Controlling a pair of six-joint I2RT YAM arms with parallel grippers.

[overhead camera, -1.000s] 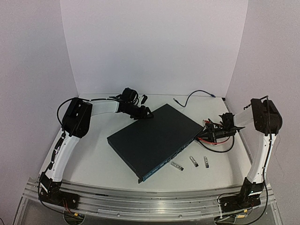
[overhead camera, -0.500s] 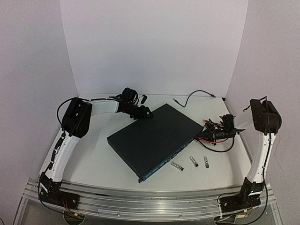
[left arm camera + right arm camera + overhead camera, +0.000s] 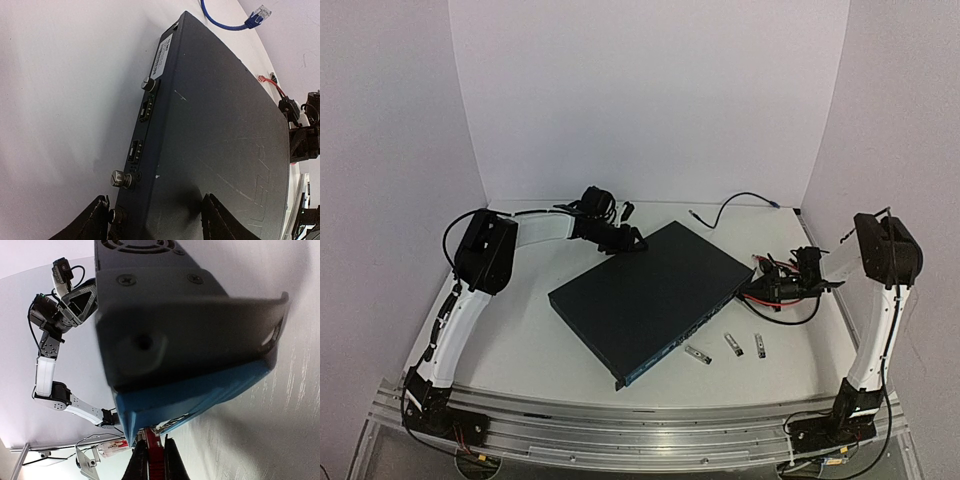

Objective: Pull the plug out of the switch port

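Note:
The switch (image 3: 650, 292) is a flat dark blue-black box lying at an angle mid-table. It also shows in the left wrist view (image 3: 220, 130) and the right wrist view (image 3: 190, 325). My left gripper (image 3: 623, 240) is open at the switch's far corner. Its fingers (image 3: 95, 222) straddle the back edge, one beside a thumbscrew and one over the top, around the gripper's centre (image 3: 157, 220). My right gripper (image 3: 765, 285) is at the switch's right end. In the right wrist view it (image 3: 155, 440) is shut on a red plug (image 3: 154, 453) that meets the socket face at the corner.
A blue cable (image 3: 225, 22) with a clear plug lies loose behind the switch, also seen from above (image 3: 745, 200). Three small metal modules (image 3: 731, 343) lie on the table in front of the switch. White walls enclose the back and sides.

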